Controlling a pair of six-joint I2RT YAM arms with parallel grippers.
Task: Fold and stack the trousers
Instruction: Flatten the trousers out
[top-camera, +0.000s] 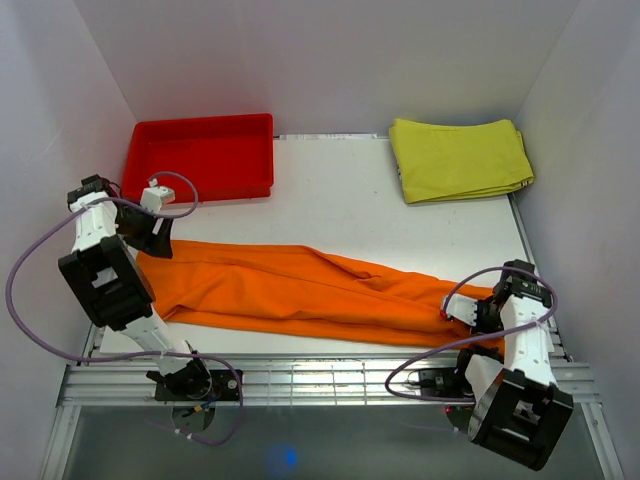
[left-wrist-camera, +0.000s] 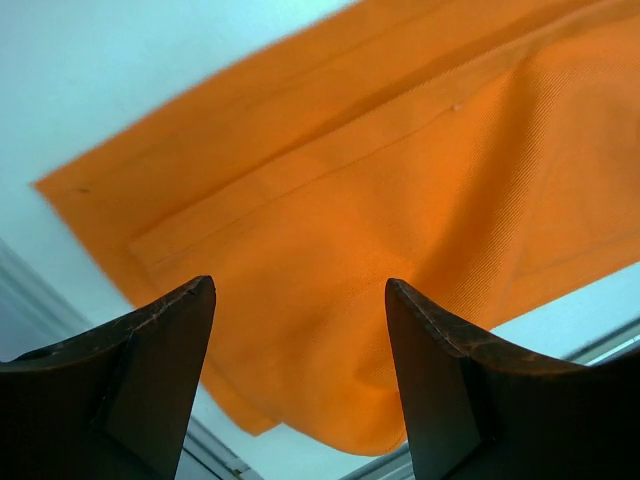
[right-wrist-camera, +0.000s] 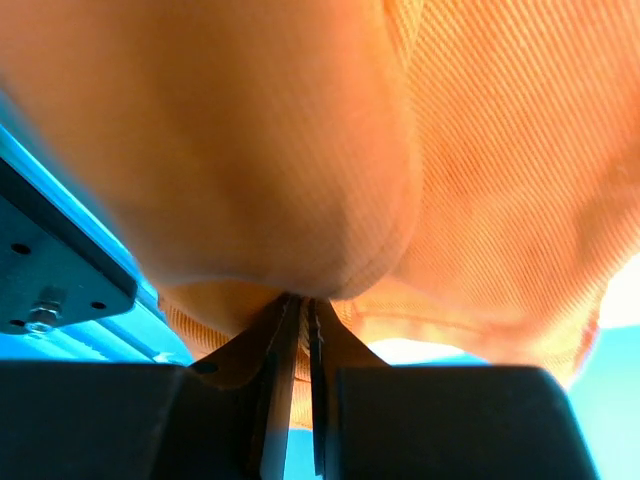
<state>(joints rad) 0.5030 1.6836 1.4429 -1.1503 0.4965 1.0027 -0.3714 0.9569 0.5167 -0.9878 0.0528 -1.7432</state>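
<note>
bright orange trousers (top-camera: 300, 290) lie stretched out across the near half of a white worktop (top-camera: 340, 200). the left gripper (left-wrist-camera: 300, 295) hangs released, jaws wide apart, just above the trousers' left end. the right gripper (right-wrist-camera: 298, 315) is clenched on a fold of fabric at their right end. a red tray (top-camera: 200, 155) and a folded yellow-green cloth (top-camera: 460, 158) sit at the far side.

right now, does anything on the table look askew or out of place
Nothing spilled or damaged. The trousers lie slanted across the table, flat at the left end under the open left hand, but bunched at the near right corner where the right hand pinches them.
</note>
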